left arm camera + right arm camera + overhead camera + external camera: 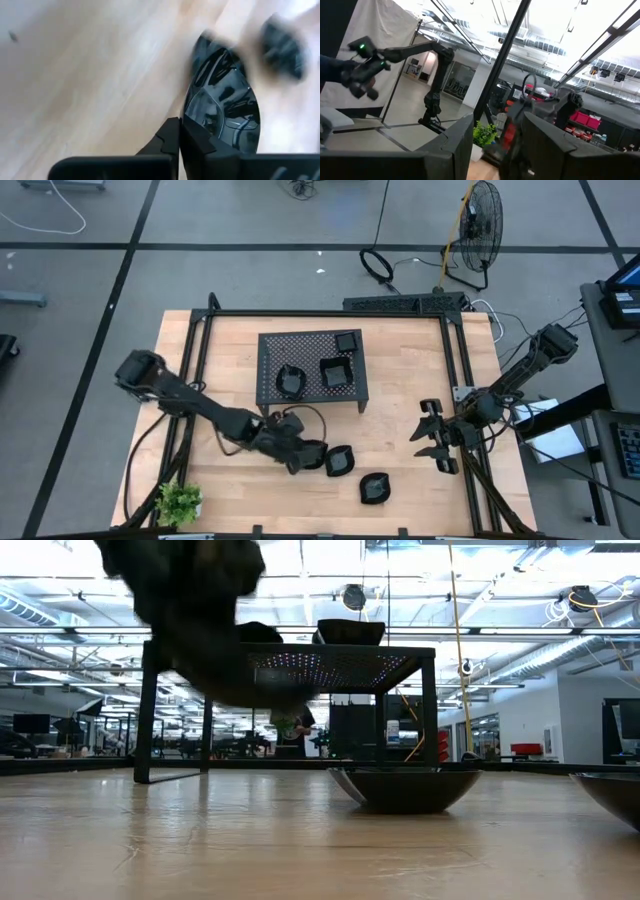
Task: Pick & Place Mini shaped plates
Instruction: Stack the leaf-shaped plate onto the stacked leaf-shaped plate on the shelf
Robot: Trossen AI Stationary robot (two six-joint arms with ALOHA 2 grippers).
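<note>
Near edge: loose plate (pixel 375 487) on table (pixel 400 420), well apart from grippers; small plant (pixel 179 501) at front-left corner. Mid: left gripper (pixel 318 459) low over tabletop, fingers (pixel 172 142) clenched on rim of gripped plate (pixel 340 461); right gripper (pixel 430 436) idle at R side, fingers spread, nothing held. Far: rack (pixel 310 366) w/ three racked plates (pixel 335 370) on top.

No legible text or labels, seemingly.

Open table (pixel 400 470) beside rack (pixel 310 370)
</note>
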